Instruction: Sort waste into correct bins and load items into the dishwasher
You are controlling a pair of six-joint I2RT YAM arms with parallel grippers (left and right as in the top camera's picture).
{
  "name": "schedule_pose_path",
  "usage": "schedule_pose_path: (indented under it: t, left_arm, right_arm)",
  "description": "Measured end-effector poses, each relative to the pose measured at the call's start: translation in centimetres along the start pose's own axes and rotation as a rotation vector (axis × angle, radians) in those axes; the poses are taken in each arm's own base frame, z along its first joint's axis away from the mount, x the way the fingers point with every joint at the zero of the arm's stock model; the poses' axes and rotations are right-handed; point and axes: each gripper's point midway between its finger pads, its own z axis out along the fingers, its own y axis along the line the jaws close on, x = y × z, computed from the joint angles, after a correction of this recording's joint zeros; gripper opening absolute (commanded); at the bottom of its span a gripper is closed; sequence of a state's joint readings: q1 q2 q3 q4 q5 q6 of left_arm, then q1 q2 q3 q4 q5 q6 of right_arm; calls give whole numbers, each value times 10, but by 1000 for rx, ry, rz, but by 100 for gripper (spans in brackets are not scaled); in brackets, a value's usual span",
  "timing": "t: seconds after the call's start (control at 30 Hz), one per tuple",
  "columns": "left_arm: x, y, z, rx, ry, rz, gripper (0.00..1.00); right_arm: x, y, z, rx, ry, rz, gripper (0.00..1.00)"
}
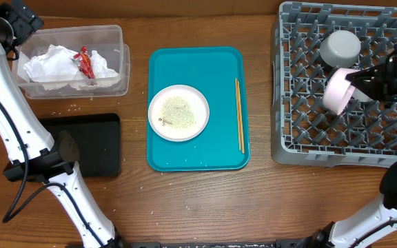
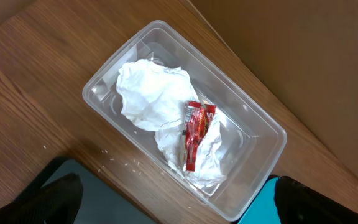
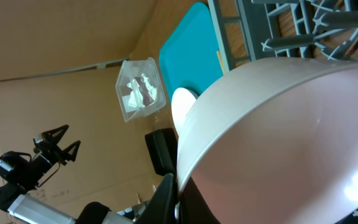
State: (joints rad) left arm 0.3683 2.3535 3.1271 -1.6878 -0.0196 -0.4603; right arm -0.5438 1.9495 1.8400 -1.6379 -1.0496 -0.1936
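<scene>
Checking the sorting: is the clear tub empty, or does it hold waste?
Holds waste: crumpled white napkins and a red wrapper lie inside the clear tub.

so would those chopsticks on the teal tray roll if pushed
Probably light and stiff: the chopsticks look thin and straight. Lying flat on the smooth teal tray, they'd likely slide or roll sideways when nudged.

Red wrapper (image 1: 85, 63); white dish (image 1: 178, 89); pinkish-white cup (image 1: 335, 93); grey rack (image 1: 279, 89); black tray (image 1: 95, 138); teal tray (image 1: 195, 65).
</scene>
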Motion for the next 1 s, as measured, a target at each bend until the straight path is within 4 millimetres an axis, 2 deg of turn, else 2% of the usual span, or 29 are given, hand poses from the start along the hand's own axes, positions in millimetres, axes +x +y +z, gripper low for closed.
schedule_pose_path:
  t: [0.33, 0.63, 0.77, 1.0]
  left_arm:
    - [0, 0, 0, 0, 0, 0, 100]
    - [0, 0, 0, 0, 0, 0, 100]
    - [0, 0, 0, 0, 0, 0, 100]
    - [0, 0, 0, 0, 0, 0, 100]
  right_arm:
    - [6, -29, 17, -12, 27, 41, 4]
    - [4, -34, 18, 9, 22, 22, 6]
    - [4, -37, 18, 29, 23, 19, 4]
    - [-1, -29, 18, -21, 3, -4, 4]
